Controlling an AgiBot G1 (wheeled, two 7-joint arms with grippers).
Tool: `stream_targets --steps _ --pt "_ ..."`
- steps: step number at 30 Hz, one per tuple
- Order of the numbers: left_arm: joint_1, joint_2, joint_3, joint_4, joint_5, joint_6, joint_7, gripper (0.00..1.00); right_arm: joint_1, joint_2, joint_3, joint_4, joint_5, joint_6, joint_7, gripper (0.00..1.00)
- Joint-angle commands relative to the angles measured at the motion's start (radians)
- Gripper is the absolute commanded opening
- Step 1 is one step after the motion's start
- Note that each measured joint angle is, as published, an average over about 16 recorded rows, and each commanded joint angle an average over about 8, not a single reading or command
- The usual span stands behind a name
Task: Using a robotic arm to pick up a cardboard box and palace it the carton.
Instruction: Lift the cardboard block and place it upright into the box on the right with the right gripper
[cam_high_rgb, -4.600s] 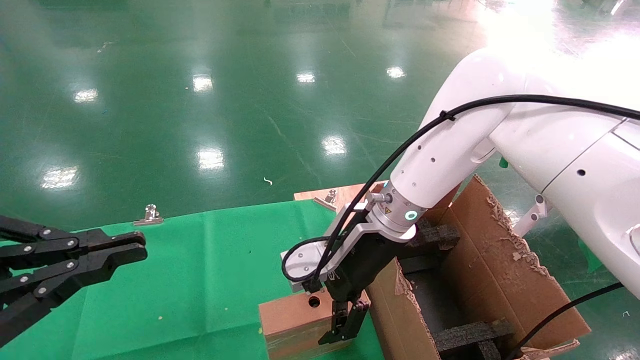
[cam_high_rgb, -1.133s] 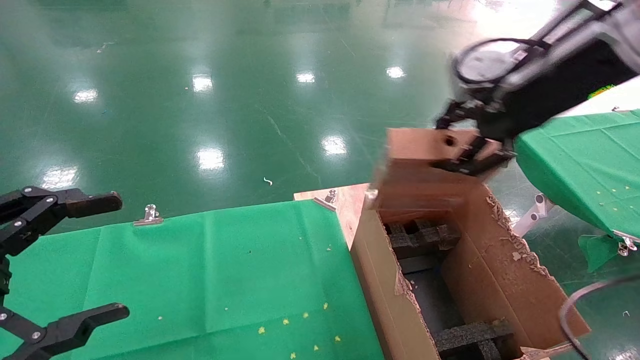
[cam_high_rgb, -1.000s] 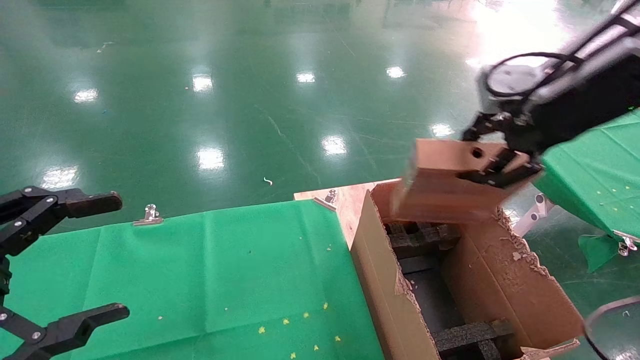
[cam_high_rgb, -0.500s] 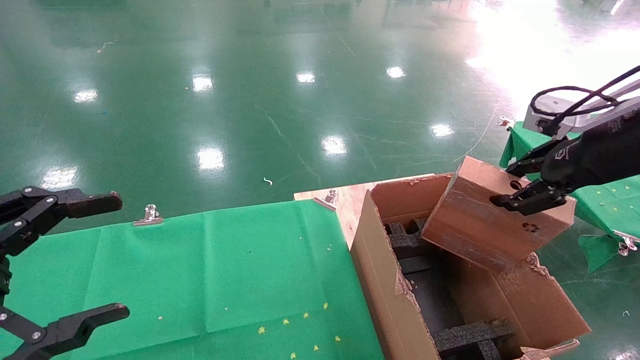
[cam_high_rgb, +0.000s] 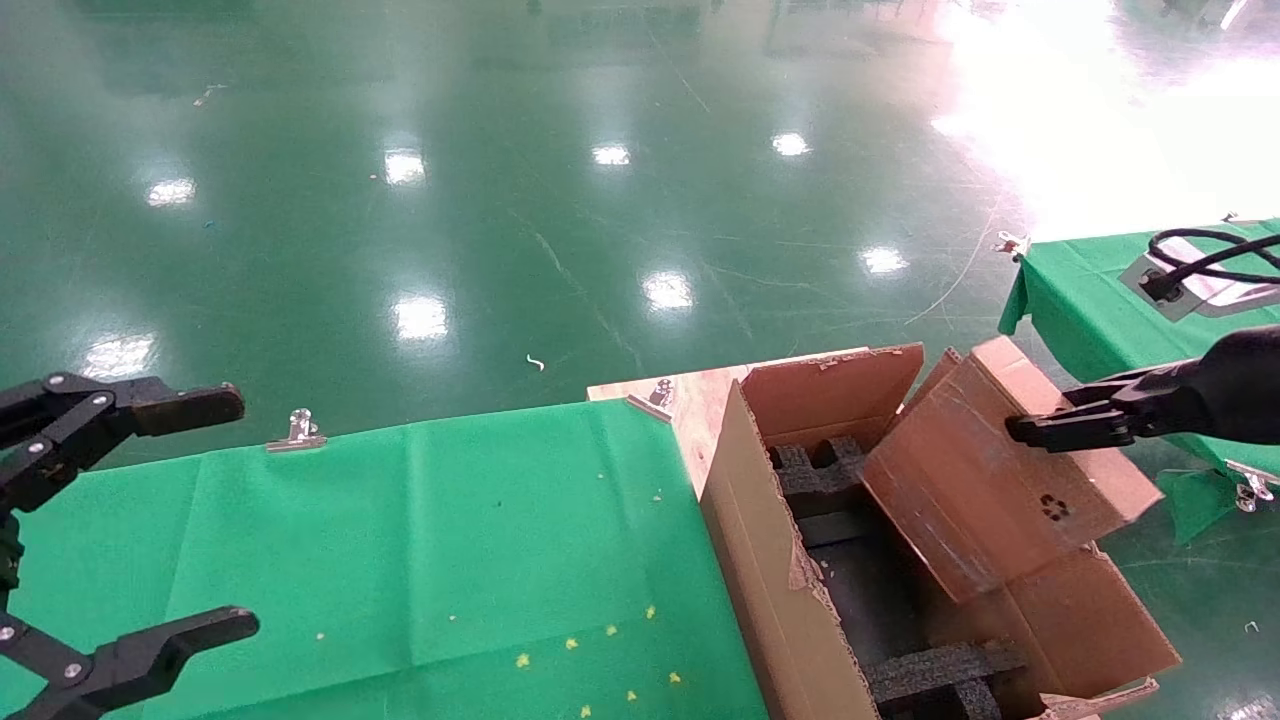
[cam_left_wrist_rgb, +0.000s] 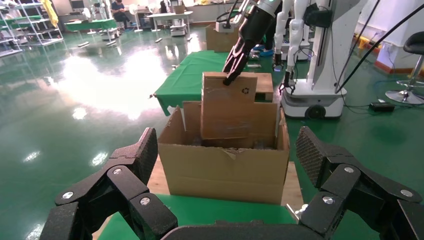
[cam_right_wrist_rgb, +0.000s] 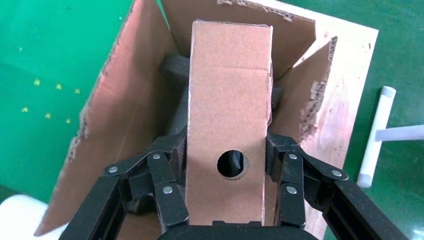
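My right gripper (cam_high_rgb: 1035, 430) is shut on the small cardboard box (cam_high_rgb: 1000, 470), its fingers (cam_right_wrist_rgb: 165, 180) pressed on both wide sides next to the round hole. The box hangs tilted with its lower end inside the large torn-flapped carton (cam_high_rgb: 760, 560), leaning toward the carton's right wall; the recycling mark faces up. Black foam inserts (cam_high_rgb: 940, 670) lie in the carton. In the right wrist view the box (cam_right_wrist_rgb: 230, 100) points down into the carton (cam_right_wrist_rgb: 125, 100). My left gripper (cam_high_rgb: 235, 510) is open and empty over the green table's left side; its view shows the carton (cam_left_wrist_rgb: 220, 170) and the box (cam_left_wrist_rgb: 235, 107).
A green cloth (cam_high_rgb: 400, 540) covers the table left of the carton. A wooden board (cam_high_rgb: 700, 395) with metal clips (cam_high_rgb: 300, 430) edges it. A second green-covered table (cam_high_rgb: 1080, 300) stands at the right. A white pipe (cam_right_wrist_rgb: 380, 130) lies beside the carton.
My right gripper lifted the box off the green table, carried it right over the carton, then lowered and tilted it into the carton. My left gripper opened and has stayed still since.
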Motion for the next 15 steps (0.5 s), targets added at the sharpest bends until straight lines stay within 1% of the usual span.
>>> stream_targets --steps 1,6,15 --pt "0.0 0.0 0.0 0.0 0.0 0.0 0.0 1.0 0.002 0.036 -0.002 0.057 -0.005 0.032 0.051 0.0" --pt "0.0 0.0 0.0 0.0 0.0 0.0 0.0 1.0 0.004 0.056 -0.005 0.097 -0.014 0.055 0.073 0.0" --pt "0.0 0.0 0.0 0.0 0.0 0.0 0.0 1.0 0.003 0.037 -0.003 0.065 -0.01 0.042 0.058 0.0"
